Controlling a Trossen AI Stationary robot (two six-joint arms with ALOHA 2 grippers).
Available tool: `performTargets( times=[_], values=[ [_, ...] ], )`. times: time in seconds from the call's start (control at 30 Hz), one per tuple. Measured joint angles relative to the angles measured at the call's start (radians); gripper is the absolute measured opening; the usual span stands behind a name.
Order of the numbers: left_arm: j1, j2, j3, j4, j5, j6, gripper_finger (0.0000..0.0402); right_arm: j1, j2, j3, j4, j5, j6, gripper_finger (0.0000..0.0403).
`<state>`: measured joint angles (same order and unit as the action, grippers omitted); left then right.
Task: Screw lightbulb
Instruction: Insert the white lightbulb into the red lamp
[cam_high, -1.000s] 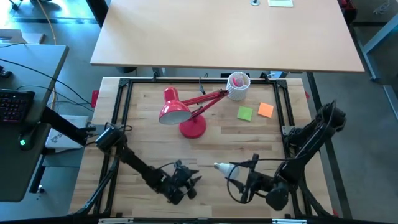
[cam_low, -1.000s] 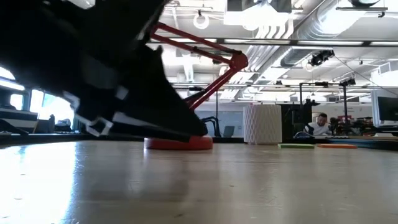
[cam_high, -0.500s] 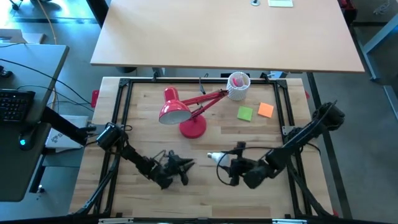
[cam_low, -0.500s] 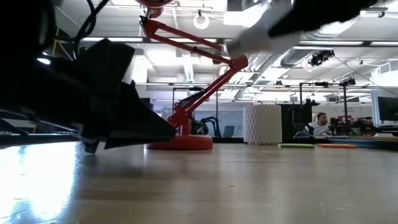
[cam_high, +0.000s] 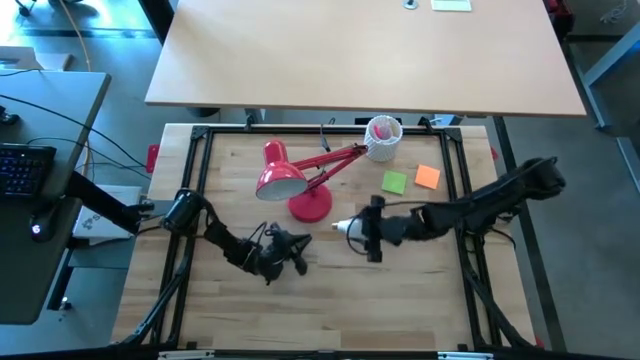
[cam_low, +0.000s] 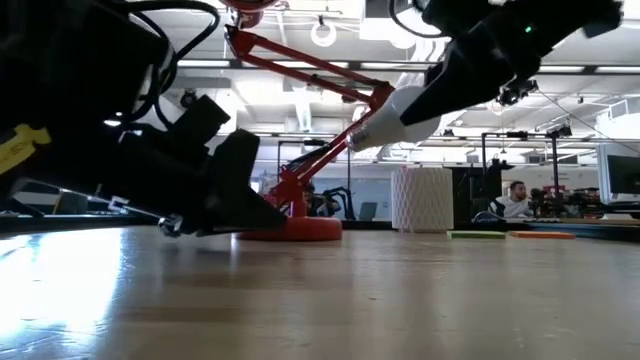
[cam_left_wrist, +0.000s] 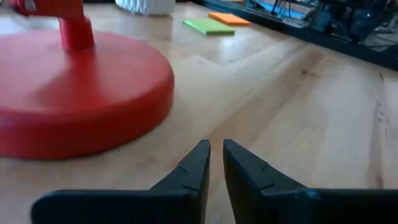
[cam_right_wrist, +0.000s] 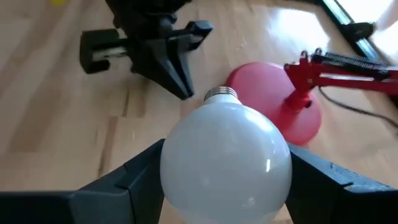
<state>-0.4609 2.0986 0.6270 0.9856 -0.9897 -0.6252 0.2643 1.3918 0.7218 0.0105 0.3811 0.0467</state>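
The small white lightbulb with a silvery screw base is held in my right gripper, in the air just right of the red lamp's round base. It also shows in the low view. The red lamp's shade faces down at the left of that base. My left gripper is shut and empty, low over the table, near the front of the lamp's base. It also shows in the high view. My right gripper pinches the bulb's white glass globe at its widest part between its two fingers. The fingers come slanting down from the table's right. The bulb is lifted clear of the table, and its screw base points away from the gripper, toward the left.
A white perforated cup stands at the back by the lamp's arm. A green note and an orange note lie flat to the right. There is bare wood along the table's near side.
My right gripper has come down and gone from near the front edge toward the lamp's base, carrying the bulb, and has swung round to point toward the table's left. My left gripper has gone toward the far edge, closer to the lamp's base.
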Motion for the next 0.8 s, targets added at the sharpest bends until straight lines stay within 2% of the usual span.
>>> performTargets(
  times=[0.17, 0.27, 0.4, 0.53, 0.67, 0.8],
  values=[
    [0.032, -0.052, -0.045, 0.000, -0.006, 0.018, 0.0096, -0.102, -0.038, -0.002, -0.028, -0.069, -0.027, 0.0252],
    [0.038, -0.155, -0.106, 0.003, -0.006, -0.012, 0.0130, -0.140, -0.051, -0.001, -0.031, -0.105, -0.054, 0.0252],
    [0.034, -0.320, -0.185, 0.003, -0.009, 0.002, 0.0160, -0.161, -0.073, -0.001, -0.028, -0.101, -0.113, 0.0252],
    [0.037, -0.487, -0.227, 0.007, -0.088, 0.177, 0.0166, -0.166, -0.116, -0.001, -0.020, -0.097, -0.181, 0.0252],
    [0.061, -0.615, -0.234, 0.007, -0.191, 0.372, 0.0162, -0.166, -0.186, -0.001, -0.071, -0.042, -0.250, 0.0252],
    [0.121, -0.688, -0.234, -0.020, -0.174, 0.495, 0.0165, -0.165, -0.262, -0.001, -0.128, -0.040, -0.265, 0.0252]
  ],
)
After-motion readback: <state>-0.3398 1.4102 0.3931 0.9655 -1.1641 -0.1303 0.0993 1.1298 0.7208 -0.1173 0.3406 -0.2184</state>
